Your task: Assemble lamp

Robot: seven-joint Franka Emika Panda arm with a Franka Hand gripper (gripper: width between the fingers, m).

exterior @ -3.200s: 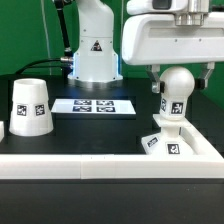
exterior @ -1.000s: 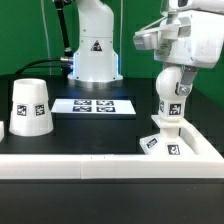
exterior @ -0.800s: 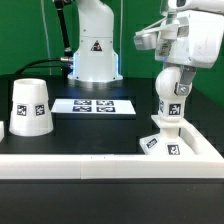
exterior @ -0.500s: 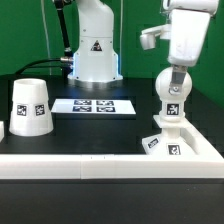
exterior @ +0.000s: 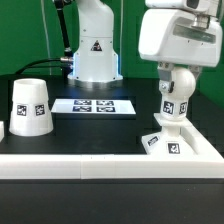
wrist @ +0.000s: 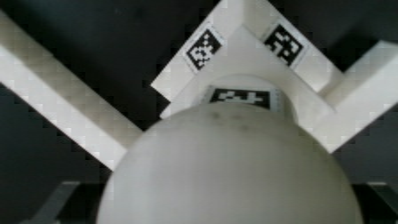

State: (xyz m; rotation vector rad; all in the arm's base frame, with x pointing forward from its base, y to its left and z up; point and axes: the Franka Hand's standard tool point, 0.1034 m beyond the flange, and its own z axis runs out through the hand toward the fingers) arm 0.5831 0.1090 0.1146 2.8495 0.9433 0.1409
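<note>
The white bulb point(exterior: 174, 98) stands upright on the flat square base point(exterior: 160, 141) at the exterior view's right, in the corner of the white rails. My gripper point(exterior: 176, 72) sits over its ball top, shut on the bulb. In the wrist view the bulb point(wrist: 222, 160) fills the lower part and the dark fingers point(wrist: 63, 200) lie against both its sides. The tagged base point(wrist: 240, 55) shows beyond it. The cone shade point(exterior: 29, 106) stands alone at the exterior view's left.
The marker board point(exterior: 95, 105) lies flat at the middle back. A long white rail point(exterior: 90, 165) runs along the front and another point(exterior: 207, 143) closes the right side. The robot's pedestal point(exterior: 95, 50) stands behind.
My gripper has turned about its vertical axis over the bulb, from side-on half a second ago to broadside now. The tags on the bulb have shifted round with it. The shade has not moved.
</note>
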